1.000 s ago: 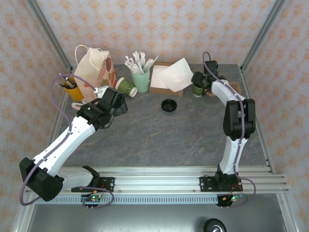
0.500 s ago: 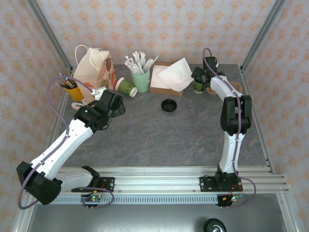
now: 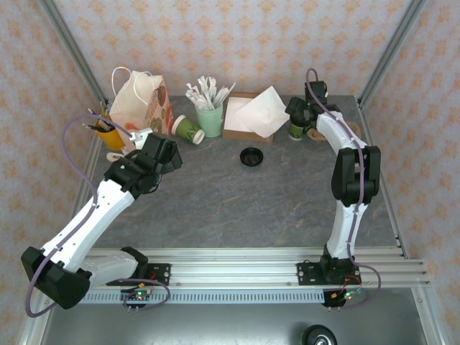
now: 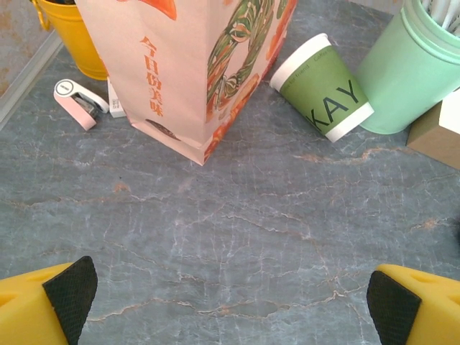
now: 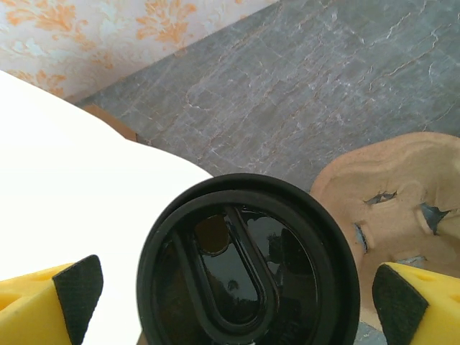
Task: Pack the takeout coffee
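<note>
Right jaws have spread since 1 s ago, and the left gripper point(image 4: 231, 291) has drifted toward the left edge of the top view.

- **Right side:** the right gripper point(image 5: 237, 291) is now fully open. Its 2 pads flank the black lid point(image 5: 248, 188) with clear gaps and touch nothing.
- **Cup:** the takeout coffee point(image 3: 296, 132) stands upright with its lid on, at the upper right of the top view. It sits just beside the napkin box point(image 3: 248, 118) and the pulp carrier point(image 5: 402, 201).
- **Left side:** the left gripper is also wide open and empty. It hovers over bare table point(image 4: 237, 237) in front of the paper bag point(image 4: 187, 65).

My read on progress: capping looks done, packing not started, since the cup is in neither bag nor carrier. Still to do: grasp, carry, seat upright. Cannot tell which container is meant.
</note>
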`<action>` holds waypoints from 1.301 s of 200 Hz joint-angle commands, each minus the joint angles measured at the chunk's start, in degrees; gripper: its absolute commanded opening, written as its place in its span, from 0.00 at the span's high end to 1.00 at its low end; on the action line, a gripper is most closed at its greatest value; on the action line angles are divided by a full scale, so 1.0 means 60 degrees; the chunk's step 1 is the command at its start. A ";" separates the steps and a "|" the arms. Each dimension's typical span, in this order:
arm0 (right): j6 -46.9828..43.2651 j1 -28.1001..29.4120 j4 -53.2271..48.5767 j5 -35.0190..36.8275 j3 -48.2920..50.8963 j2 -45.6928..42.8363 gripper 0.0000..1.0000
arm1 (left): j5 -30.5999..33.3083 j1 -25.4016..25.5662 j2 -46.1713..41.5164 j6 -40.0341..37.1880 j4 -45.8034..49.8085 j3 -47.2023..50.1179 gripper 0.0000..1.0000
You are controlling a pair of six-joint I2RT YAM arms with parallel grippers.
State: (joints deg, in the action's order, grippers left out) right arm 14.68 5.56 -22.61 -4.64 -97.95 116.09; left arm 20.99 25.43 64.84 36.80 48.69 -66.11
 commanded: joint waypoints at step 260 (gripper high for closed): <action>0.2122 -0.0063 -0.0421 0.1728 0.5632 -0.7631 0.01 | -0.5349 -0.6535 0.7190 -0.6537 0.1508 -0.9424 0.15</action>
State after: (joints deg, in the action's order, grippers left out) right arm 27.22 5.56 -24.29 4.75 -64.42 71.61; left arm -7.66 -13.58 106.63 -0.75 55.99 -119.87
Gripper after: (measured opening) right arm 0.993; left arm 0.825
